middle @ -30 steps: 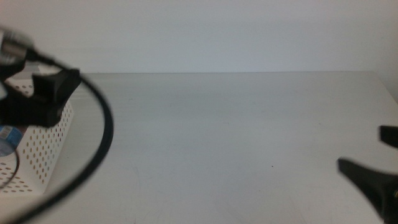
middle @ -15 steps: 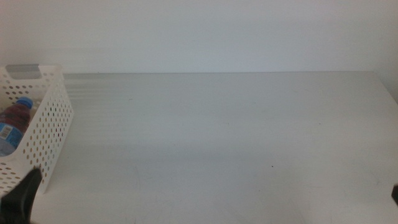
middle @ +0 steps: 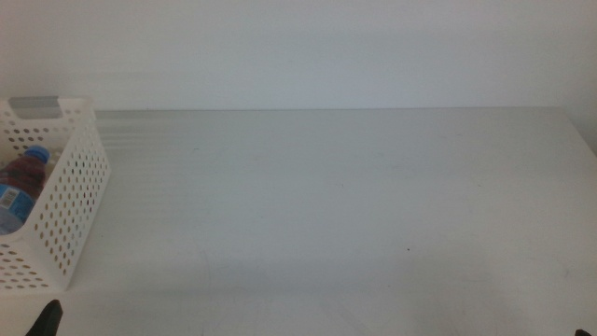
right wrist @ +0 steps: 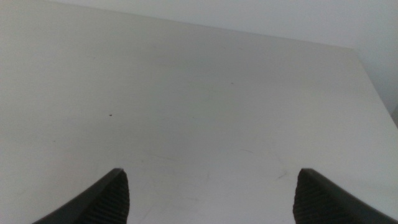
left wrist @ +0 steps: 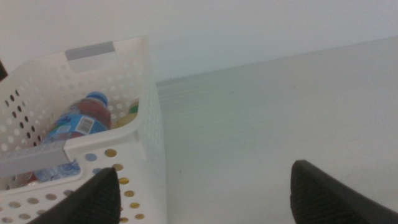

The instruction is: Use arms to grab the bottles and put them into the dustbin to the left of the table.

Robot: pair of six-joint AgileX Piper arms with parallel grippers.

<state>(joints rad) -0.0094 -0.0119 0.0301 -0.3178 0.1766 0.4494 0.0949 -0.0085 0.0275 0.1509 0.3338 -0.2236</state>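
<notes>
Blue-capped bottle (left wrist: pixel 74 127) lies inside white dustbin (left wrist: pixel 146 118) at desk (middle: pixel 336 187) left edge. Left end effector (left wrist: pixel 205 193) jaws apart, empty, beside bin. Right end effector (right wrist: pixel 208 196) jaws apart, empty, over bare desk.

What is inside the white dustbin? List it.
Inside the dustbin lies a blue-capped bottle with dark red liquid, and a yellow bit beside it. The walls hide anything lower.

Cropped by the middle view's left edge, the white dustbin (middle: pixel 65 201) shows only part of a blue-capped bottle (middle: pixel 23 177) inside. The left gripper (middle: pixel 45 320) appears as a dark sliver at the bottom edge. In the left wrist view, yellow contents (left wrist: pixel 127 115) sit mostly hidden behind the wall.
</notes>
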